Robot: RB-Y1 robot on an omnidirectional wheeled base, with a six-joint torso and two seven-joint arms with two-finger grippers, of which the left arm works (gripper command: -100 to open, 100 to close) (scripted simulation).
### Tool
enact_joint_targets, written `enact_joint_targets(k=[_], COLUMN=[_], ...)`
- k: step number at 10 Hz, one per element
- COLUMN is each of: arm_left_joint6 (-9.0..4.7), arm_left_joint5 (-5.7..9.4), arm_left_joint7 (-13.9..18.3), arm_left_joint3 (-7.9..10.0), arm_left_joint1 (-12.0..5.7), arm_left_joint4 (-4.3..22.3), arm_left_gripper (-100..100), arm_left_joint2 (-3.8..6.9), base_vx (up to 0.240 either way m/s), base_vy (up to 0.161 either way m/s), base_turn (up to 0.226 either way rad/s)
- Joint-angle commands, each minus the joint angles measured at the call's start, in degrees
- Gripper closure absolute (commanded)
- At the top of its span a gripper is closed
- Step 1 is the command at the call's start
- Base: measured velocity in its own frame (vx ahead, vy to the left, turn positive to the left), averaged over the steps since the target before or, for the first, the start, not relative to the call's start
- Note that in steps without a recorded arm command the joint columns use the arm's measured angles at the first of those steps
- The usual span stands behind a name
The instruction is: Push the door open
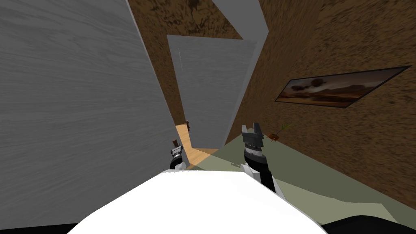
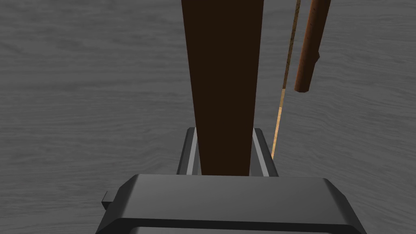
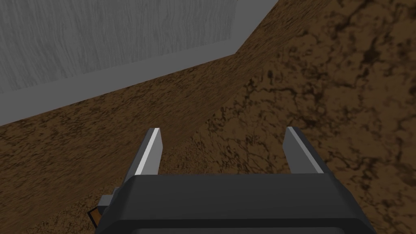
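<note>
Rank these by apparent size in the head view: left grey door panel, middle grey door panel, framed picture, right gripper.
1. Left grey door panel, by far the largest, though it is also nearest the camera.
2. Middle grey door panel.
3. Framed picture.
4. Right gripper, the smallest.

A home's hallway: a grey door point(image 1: 211, 93), brown textured walls point(image 1: 357, 40), a framed landscape picture point(image 1: 339, 87).
</note>
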Motion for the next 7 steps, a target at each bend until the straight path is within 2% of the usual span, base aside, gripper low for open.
enact_joint_targets(k=[1,2,7], arm_left_joint6=[-0.21,-0.21,-0.76], arm_left_joint5=[0.39,0.39,0.92], arm_left_joint7=[-0.69,-0.69,-1.13], arm_left_joint3=[2.56,2.56,8.26], arm_left_joint1=[0.32,0.32,-0.35], arm_left_joint4=[-0.78,-0.78,0.22], arm_left_gripper=[100,100,100], arm_left_joint2=[0.65,0.65,1.16], base_vx=[0.109,0.069,0.086], base_vy=[0.034,0.033,0.030], base_turn=[-0.092,-0.014,-0.055])
